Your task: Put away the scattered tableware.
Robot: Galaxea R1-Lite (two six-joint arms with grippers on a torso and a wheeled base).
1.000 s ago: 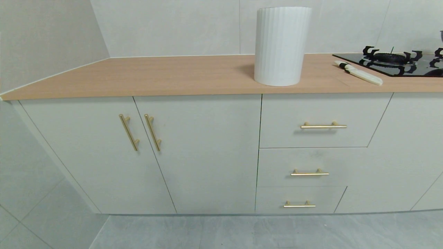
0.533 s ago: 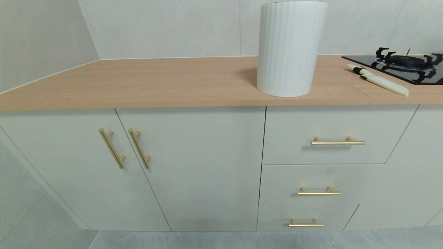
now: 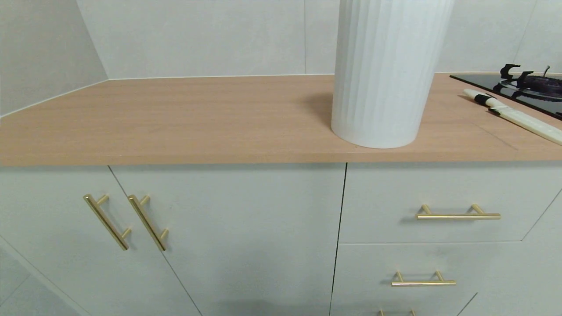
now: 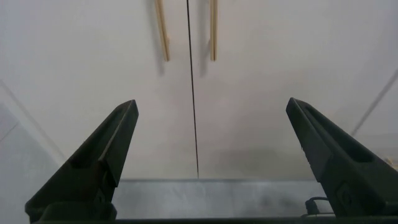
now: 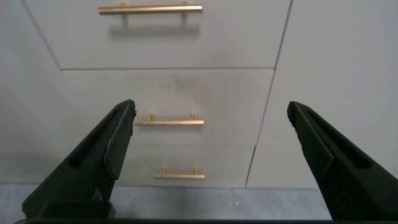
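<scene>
Left pincer (image 4: 211, 107): fingers spread wide, holding nothing. It is low and faces the two doors (image 4: 261, 93). The seam between the doors runs just left of the middle of the finger gap. The two upright door handles (image 4: 213, 31) flank the seam. Open floor (image 4: 211, 196) lies between the pincer and the door base.

Right pincer (image 5: 211, 107): fingers spread wide, holding nothing. It faces the stack of drawers (image 5: 168, 93). Three drawer handles (image 5: 151, 9) lie level, nearer the left finger than the right.

Knife (image 3: 513, 116): flat on the surface (image 3: 175, 118), above both pincers and right of the drawer column. It lies just beside the stove (image 3: 527, 85) edge and back from the front edge.

Container (image 3: 386, 74): white, ribbed, upright on the surface above the top drawer, near the front edge and left of the knife. The stretch of surface left of the container, above the doors, is bare wood back to the wall.
</scene>
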